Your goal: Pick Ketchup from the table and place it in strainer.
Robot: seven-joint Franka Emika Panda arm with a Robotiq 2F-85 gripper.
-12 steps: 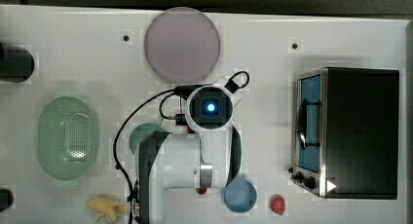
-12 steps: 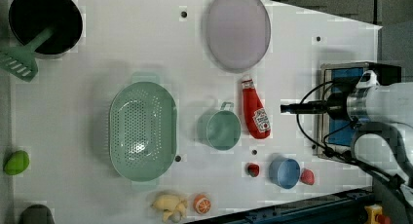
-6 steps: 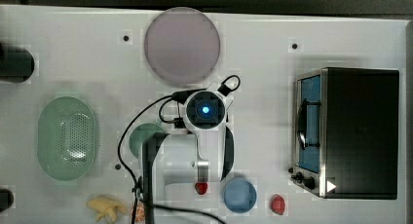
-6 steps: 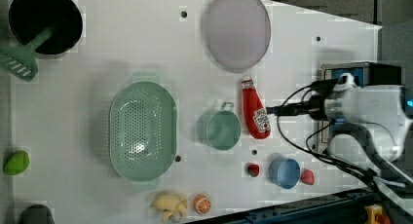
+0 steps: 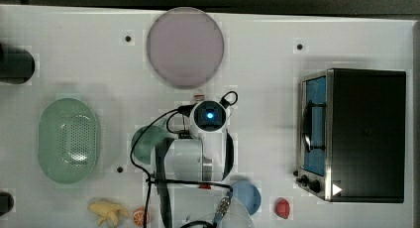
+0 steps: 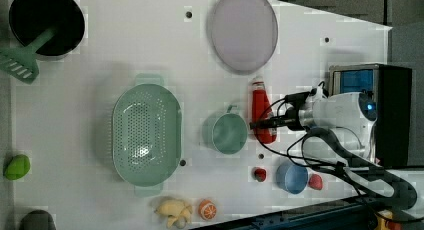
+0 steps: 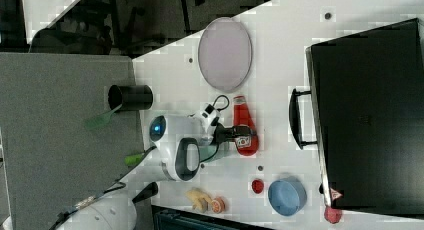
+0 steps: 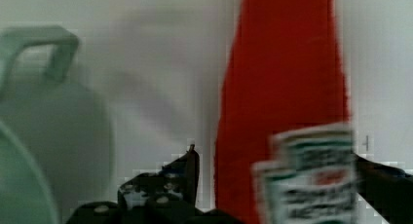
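Red plastic fills the space between my fingers: the ketchup (image 8: 282, 102) lies on its side on the white table (image 6: 125, 45), and my gripper (image 8: 277, 185) straddles its labelled lower body. My jaws stand wide apart, one finger on each side of the bottle. In the wrist view one dark finger (image 8: 187, 173) shows a thin strip of table between itself and the red body, so that side is not in contact; on the label side I cannot tell whether the finger touches.

Position of the task items, left view:
- Ketchup (image 6: 262, 112): flat on the table, white cap toward the greyish-lilac plate (image 6: 243, 31), base toward the small red fruit (image 6: 259, 174).
- Strainer (image 6: 146, 134): pale green, oval, perforated, well apart from the bottle toward the left view's left.
- Green mug (image 6: 226, 132): between strainer and bottle, just beside the bottle, handle up in the left view.

My gripper (image 6: 264, 124) reaches the bottle from the left view's right, with the white wrist housing behind it.

Right view: the ketchup (image 7: 244, 127) lies between my arm (image 7: 177, 142) and the black oven (image 7: 367, 120); my gripper (image 7: 239, 136) sits over its label.

Top view: my wrist covers the bottle except the white cap (image 5: 199, 96), which points at the plate (image 5: 184, 47). The strainer (image 5: 68, 140) sits near the top view's left edge.

Other items, left view: blue bowl (image 6: 291, 177), banana (image 6: 173, 210), orange half (image 6: 207, 209).
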